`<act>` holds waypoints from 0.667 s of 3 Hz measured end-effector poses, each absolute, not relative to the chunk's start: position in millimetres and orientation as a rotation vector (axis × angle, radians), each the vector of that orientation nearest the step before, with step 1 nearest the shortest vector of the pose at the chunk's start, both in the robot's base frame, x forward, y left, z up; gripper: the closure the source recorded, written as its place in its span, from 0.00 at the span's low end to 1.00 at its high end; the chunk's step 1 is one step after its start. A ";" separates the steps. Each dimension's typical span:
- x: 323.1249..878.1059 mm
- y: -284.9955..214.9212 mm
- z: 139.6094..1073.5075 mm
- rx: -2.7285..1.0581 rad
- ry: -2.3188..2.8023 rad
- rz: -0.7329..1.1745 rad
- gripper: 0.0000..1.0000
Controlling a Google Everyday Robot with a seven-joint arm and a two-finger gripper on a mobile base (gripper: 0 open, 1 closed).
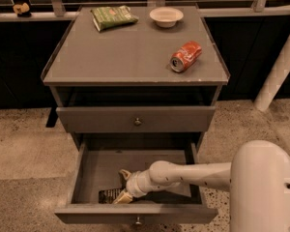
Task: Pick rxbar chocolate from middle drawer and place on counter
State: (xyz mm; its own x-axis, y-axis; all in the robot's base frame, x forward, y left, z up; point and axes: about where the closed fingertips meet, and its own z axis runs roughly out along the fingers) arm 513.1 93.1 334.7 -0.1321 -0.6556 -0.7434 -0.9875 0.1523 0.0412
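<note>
The middle drawer (pixel 94 215) is pulled out at the bottom of the cabinet. Inside it, near the front left, the black rxbar chocolate (pixel 108 195) lies flat on the drawer floor. My white arm reaches in from the right. My gripper (pixel 119 187) hangs low in the drawer just right of the bar, open. One tan finger (pixel 124 174) points toward the back, and the other rests at the bar's right end. The grey counter (pixel 130 47) is the cabinet's top, above.
On the counter sit a red can (pixel 185 56) on its side at the right, a green snack bag (pixel 113 17) at the back left and a white bowl (pixel 166 16) at the back. A shut knobbed drawer front (pixel 135 120) is above the open one. A white post (pixel 280 66) leans at right.
</note>
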 end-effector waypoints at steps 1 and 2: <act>513.1 93.2 341.2 -1.563 1.857 0.743 1.00; 509.3 98.6 355.1 -1.587 1.842 0.737 1.00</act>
